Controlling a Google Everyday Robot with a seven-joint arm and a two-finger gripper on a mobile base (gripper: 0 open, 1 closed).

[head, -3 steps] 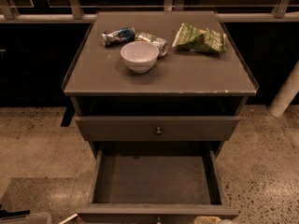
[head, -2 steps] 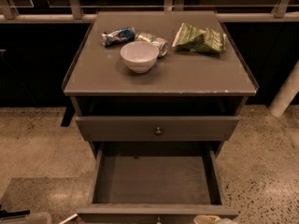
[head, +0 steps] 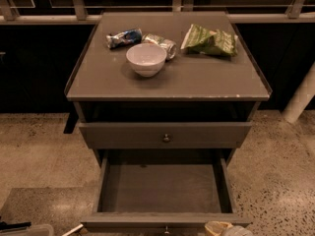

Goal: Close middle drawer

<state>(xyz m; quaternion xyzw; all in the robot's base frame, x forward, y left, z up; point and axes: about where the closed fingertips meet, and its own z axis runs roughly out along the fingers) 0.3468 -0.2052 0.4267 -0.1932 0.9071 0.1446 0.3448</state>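
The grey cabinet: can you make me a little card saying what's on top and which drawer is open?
on the cabinet top: white bowl, green snack bag, blue wrapper, silvery can
middle drawer: pulled far out, plain grey inside
drawer above: not pulled out, round knob at centre
pincer: bottom edge of the view, right of the open drawer's knob

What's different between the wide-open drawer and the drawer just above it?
The middle drawer is pulled far out, bare grey inside showing; the upper drawer looks only slightly out, inside dark. The middle drawer's front is cut by the bottom edge; the upper drawer's shows whole. Both are grey with a round centre knob. The tool, seemingly the pale shape at the bottom edge, is by the middle drawer's right front corner.
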